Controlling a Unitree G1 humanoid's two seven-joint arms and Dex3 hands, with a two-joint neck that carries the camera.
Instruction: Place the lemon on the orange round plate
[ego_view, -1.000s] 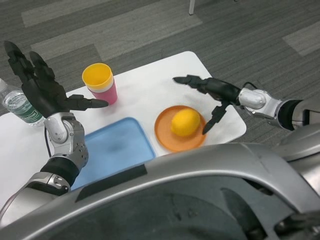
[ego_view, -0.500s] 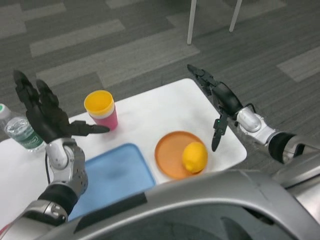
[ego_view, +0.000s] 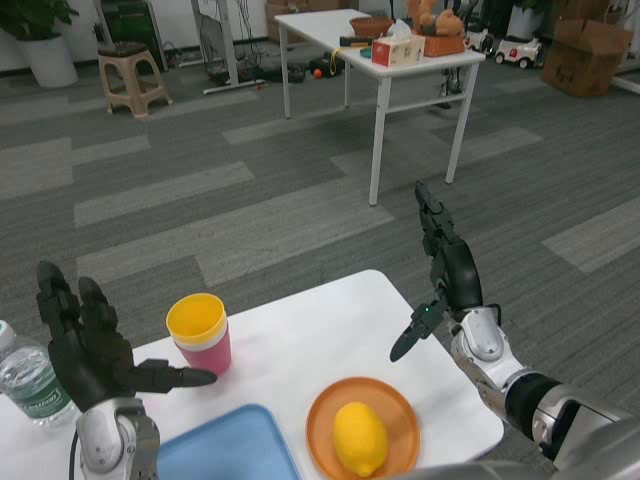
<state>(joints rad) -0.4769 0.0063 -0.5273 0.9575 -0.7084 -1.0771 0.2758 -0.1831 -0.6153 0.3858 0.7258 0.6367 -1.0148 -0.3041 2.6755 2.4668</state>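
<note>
- Leftmost, a clear water bottle (ego_view: 22, 382) with a green label is standing at the table's edge, partly cut off by the frame.
- Just beside it, the left hand (ego_view: 92, 358) is hanging above the white table (ego_view: 320, 325), fingers spread and pointing up, thumb reaching toward the cup; it is holding nothing.
- Next, a yellow cup nested in a pink one (ego_view: 200, 335) is standing upright near that thumb, apparently not touching it.
- Below the cup, a blue tray (ego_view: 230, 448) is lying flat, with only its upper corner showing at the bottom of the view.
- Further right, the lemon (ego_view: 360, 438) is lying on the orange round plate (ego_view: 400, 408), roughly at its middle, with the rim showing around its upper half.
- Over at the table's right edge, the right hand (ego_view: 447, 278) is raised well above and apart from the lemon, fingers stretched upward and thumb hanging down, gripping nothing.
- Beyond the table, another white table (ego_view: 375, 35) with a tissue box and toys is standing on the grey carpet.
- Judging from this, the placing step looks finished, since the fruit is sitting free on the plate with both hands clear.
- What remains is probably only bringing the arms to rest without brushing the plate or cup.
</note>
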